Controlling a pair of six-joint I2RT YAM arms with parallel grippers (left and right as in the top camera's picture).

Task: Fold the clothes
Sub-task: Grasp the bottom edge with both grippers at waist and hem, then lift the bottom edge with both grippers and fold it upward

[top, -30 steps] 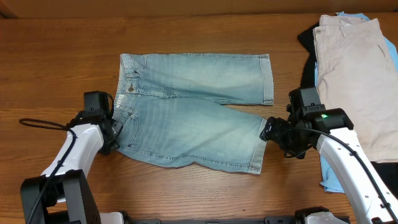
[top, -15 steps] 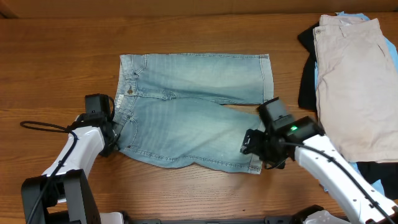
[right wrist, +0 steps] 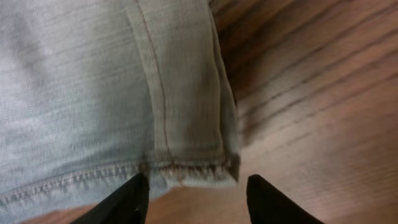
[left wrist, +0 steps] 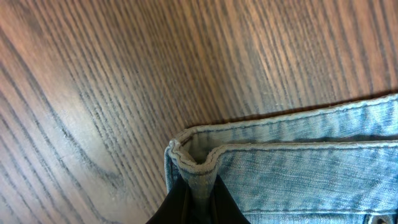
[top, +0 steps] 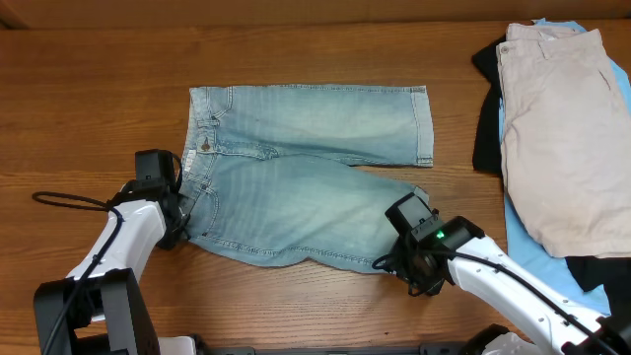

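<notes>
The faded light-blue denim shorts point(top: 306, 177) lie spread flat in the middle of the brown wooden table point(top: 99, 99), waistband toward the left. The left gripper point(left wrist: 198, 198) is clamped on the waistband's folded corner. The right gripper point(right wrist: 198, 186) has its fingers spread apart on either side of the near leg's hem corner, holding nothing. The beige shorts point(top: 562, 128) lie well apart at the right edge, atop a sky-blue piece point(top: 537, 258) and a black piece point(top: 485, 128).

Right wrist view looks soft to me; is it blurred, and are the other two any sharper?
Right wrist: yes, blurred throughout, hem stitching on the shorts smeared and the wood grain streaked. Left wrist: sharp, waistband stitching and grain crisp. Overhead: evenly lit and clear, with no strong glare on the table.
</notes>
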